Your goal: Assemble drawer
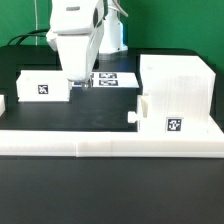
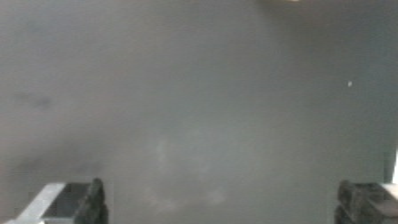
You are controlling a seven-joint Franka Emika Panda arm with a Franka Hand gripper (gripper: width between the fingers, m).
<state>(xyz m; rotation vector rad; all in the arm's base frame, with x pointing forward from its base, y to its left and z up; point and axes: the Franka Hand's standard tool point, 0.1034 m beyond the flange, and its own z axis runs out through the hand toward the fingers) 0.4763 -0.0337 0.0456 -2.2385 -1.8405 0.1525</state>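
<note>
**Jaws wide and empty beside the left tray box**

The jaws hang low over the dark counter, spread wide. In the wrist view the two fingertips sit far apart, with only bare, blurred grey counter between them. They hold nothing.

The drawer's parts lie on both sides of the jaws. Nearest is a white tray box with a black-and-white marker on its front. It stands just beside the jaws, toward the exterior view's left. Whether a finger touches its end wall cannot be told.

The large cube-shaped housing stands well apart from the jaws, toward the exterior view's right. A second tray box sits low against the housing's front, nearer the camera than the jaws. It carries a marker, and its small knob points toward the exterior view's left. Whether this box is pushed into the housing cannot be told.

The marker board lies flat on the counter, just beyond the jaws and between them and the housing. The long white border bar runs across the counter on the camera's side of the jaws, well apart from them.
</note>
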